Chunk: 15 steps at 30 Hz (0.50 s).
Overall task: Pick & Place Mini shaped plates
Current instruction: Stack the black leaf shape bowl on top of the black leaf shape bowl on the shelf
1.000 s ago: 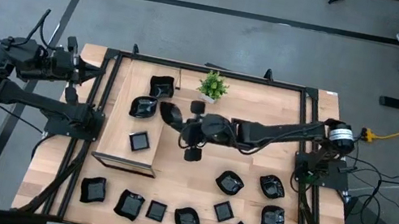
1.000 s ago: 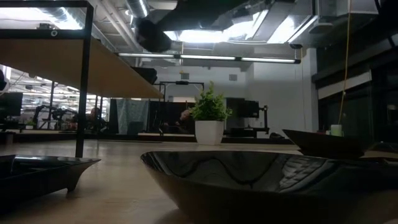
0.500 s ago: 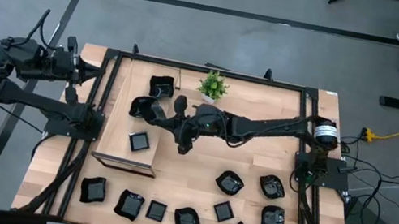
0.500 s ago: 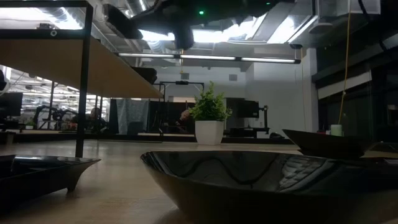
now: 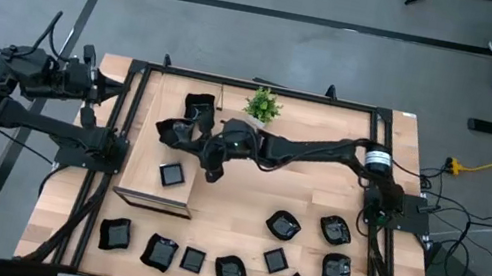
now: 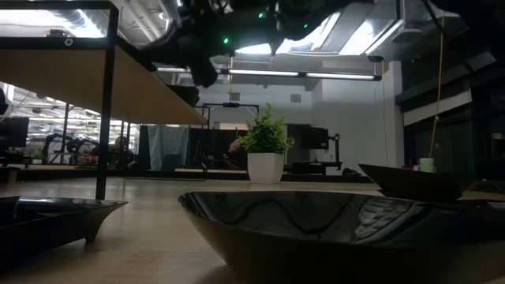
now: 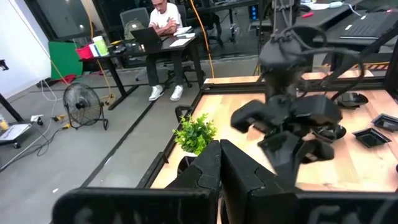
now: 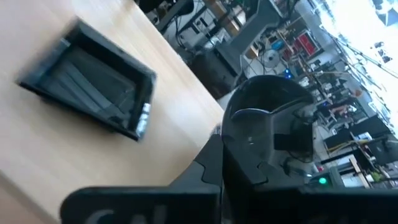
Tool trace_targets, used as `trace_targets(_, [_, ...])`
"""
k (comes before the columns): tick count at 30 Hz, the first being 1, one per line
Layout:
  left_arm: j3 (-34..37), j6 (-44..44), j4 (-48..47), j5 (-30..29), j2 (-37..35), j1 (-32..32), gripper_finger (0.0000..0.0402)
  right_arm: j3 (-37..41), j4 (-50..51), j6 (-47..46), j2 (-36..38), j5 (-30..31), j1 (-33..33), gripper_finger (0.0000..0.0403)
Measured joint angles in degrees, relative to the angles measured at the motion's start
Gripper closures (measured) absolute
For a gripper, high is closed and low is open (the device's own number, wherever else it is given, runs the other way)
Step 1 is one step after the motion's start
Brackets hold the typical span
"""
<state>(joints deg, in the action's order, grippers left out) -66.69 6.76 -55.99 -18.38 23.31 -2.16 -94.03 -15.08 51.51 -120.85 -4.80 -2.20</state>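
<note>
My right gripper (image 5: 197, 140) reaches from the table's right side over the raised wooden platform (image 5: 141, 186) at the left, shut on a rounded glossy black mini plate (image 8: 267, 118). Two more plates rest flat on the platform: a square one (image 5: 173, 174) (image 8: 93, 87) and one near its far edge (image 5: 199, 105). Beneath the held plate the high view shows a dark shape (image 5: 169, 130) that I cannot separate from it. My left gripper (image 7: 219, 168) waits shut beyond the table's left edge (image 5: 98, 87). My right gripper pinches the rounded plate by its rim (image 8: 249, 146) between its two fingers. The fingers come nearly level from the table's right side. The plate stands tilted beyond the fingertips, lifted clear above the platform.
Several black plates lie along the table's near half, among them ones at the near left (image 5: 115, 233), the middle (image 5: 231, 271) and the right (image 5: 337, 268). A small green potted plant (image 5: 262, 105) stands at the far edge. A black frame (image 5: 386, 153) borders the table.
My right gripper has carried the plate toward the table's left edge, from mid-table out over the wooden platform, sinking a little and rolling about its own axis. The plate stays in its hold, clear of the wood.
</note>
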Motion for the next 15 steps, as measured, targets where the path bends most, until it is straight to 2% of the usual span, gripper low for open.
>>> trace_targets(7, [0.00,0.01,0.01,-0.01,0.00,-0.01,0.0398,-1.82,-0.01,3.70,-2.24,0.22,-0.81,0.0398])
trace_targets(12, [0.00,0.00,0.01,-0.02,0.00,0.00,0.0398,-1.87,0.00,14.45,-2.24,0.22,-0.82,0.0398])
trace_targets(15, [0.00,0.00,0.00,0.00,0.00,0.01,0.0398,-1.87,0.50,21.81,-2.24,2.53,-1.14,0.0398])
